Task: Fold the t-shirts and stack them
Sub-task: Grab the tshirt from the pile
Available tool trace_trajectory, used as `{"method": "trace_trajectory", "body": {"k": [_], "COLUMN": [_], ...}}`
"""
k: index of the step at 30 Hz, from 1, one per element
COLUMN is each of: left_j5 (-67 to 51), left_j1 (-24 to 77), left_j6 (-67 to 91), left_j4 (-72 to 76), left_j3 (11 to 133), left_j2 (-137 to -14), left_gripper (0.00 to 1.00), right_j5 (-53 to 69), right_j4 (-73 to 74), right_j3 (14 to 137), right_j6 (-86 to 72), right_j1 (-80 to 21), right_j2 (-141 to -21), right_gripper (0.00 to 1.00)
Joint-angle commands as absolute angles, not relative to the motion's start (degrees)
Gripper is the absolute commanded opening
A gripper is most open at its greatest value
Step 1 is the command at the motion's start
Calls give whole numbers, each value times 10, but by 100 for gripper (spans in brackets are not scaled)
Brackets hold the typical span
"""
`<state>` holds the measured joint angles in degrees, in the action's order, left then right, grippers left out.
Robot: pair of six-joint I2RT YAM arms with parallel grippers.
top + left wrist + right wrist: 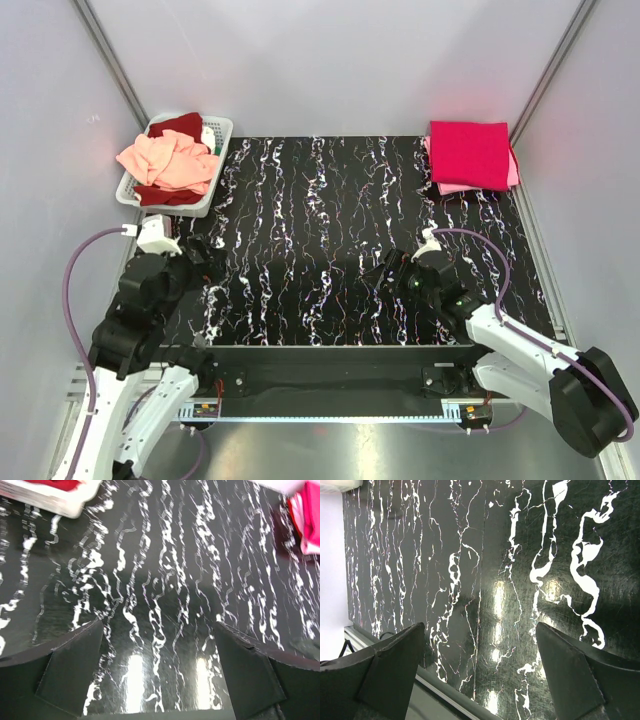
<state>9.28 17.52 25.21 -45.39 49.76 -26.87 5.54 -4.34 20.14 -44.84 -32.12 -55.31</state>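
Loose t-shirts (170,160) in basket (221,150) back left on table (320,230), folded stack (470,155) back right

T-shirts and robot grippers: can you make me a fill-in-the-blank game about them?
The salmon-peach t-shirt lies crumpled in the white basket at the far ____ corner of the table.
Under the folded crimson t-shirt lies a second t-shirt, coloured light ____.
The left gripper and the right gripper are both ____ and hold nothing.
Missing words: left; pink; open.
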Motion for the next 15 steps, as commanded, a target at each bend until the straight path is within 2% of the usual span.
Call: {"method": "trace_trajectory", "body": {"k": [1,5,8,15], "left_j5": [144,182,236,172], "left_j1": [172,172,169,60], "left_j6": [259,260,251,212], "left_j4": [-448,-448,-467,-444], "left_j3": [512,511,554,706], "left_j2": [-279,-325,-411,-656], "left_gripper": [99,99,99,99], "right_j5": [50,52,54,64], "right_j4": [-52,-54,-57,-72], "right_j3": [225,224,223,218], "right_j6": [-451,-451,-450,-444], "right_j1": [-324,-325,-324,-324], "right_j2": [-555,-555,-554,-554], "right_gripper": [99,100,100,100]}}
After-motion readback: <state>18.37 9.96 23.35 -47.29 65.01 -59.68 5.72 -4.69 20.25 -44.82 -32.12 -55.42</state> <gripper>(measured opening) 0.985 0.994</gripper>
